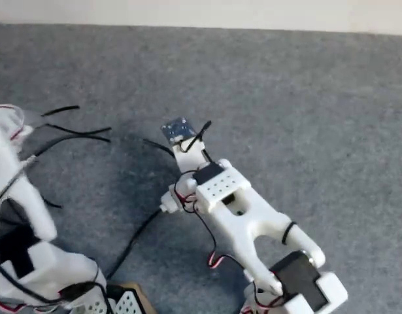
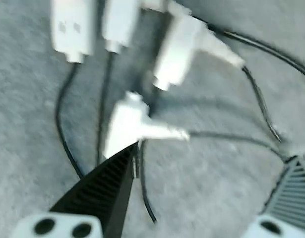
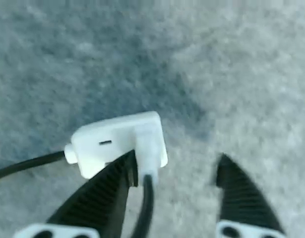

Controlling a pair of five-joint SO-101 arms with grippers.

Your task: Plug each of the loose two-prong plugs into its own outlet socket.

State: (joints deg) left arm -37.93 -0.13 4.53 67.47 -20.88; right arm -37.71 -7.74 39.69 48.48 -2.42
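Observation:
On the grey carpet, the left wrist view shows several white plug and socket pieces on black cords. One white two-prong plug [image 2: 130, 124] lies just past the tip of one black finger [image 2: 110, 188]. My left gripper [image 2: 214, 153] is open and holds nothing. In the right wrist view a white socket block [image 3: 110, 141] with a slot lies on the carpet, with a white piece [image 3: 151, 141] and a black cord against it. My right gripper [image 3: 178, 158] is open; one fingertip overlaps the block. The right arm [image 1: 240, 209] stretches over the middle of the carpet.
The left arm [image 1: 31, 261] stands at the left edge. Loose black cords [image 1: 76, 134] trail across the carpet near it. Another cord [image 1: 135, 242] runs from a white piece [image 1: 167, 206] under the right arm. Open carpet lies to the right and far side.

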